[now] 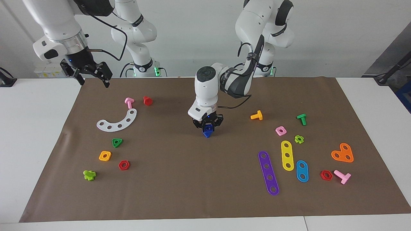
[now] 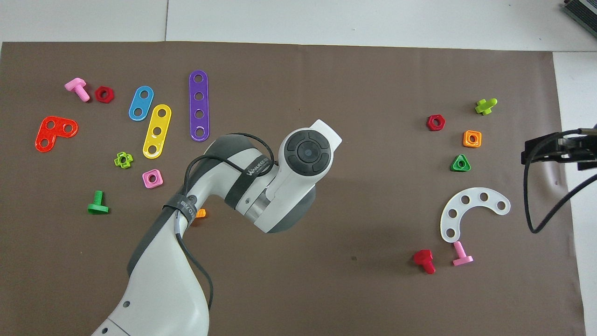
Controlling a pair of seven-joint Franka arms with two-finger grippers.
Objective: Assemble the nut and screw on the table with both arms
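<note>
My left gripper (image 1: 208, 125) points straight down at the middle of the brown mat (image 1: 179, 179) on the white table (image 1: 35, 134). It is shut on a small blue piece with a triangular tip, the screw (image 1: 208, 132), which is at or just above the mat. I see no separate blue nut; I cannot tell whether it sits on the screw. In the overhead view the left arm's wrist (image 2: 298, 158) hides the gripper and the screw. My right gripper (image 1: 93, 82) is open and empty, raised over the middle of the mat's side edge at the right arm's end; it also shows in the overhead view (image 2: 536, 150).
Toward the right arm's end lie a white curved strip (image 1: 118, 121), pink screw (image 1: 129, 102), red screw (image 1: 147, 100), green triangular nut (image 1: 117, 142) and orange square nut (image 1: 105, 156). Toward the left arm's end lie an orange screw (image 1: 257, 115), pink nut (image 1: 281, 130) and coloured strips (image 1: 268, 172).
</note>
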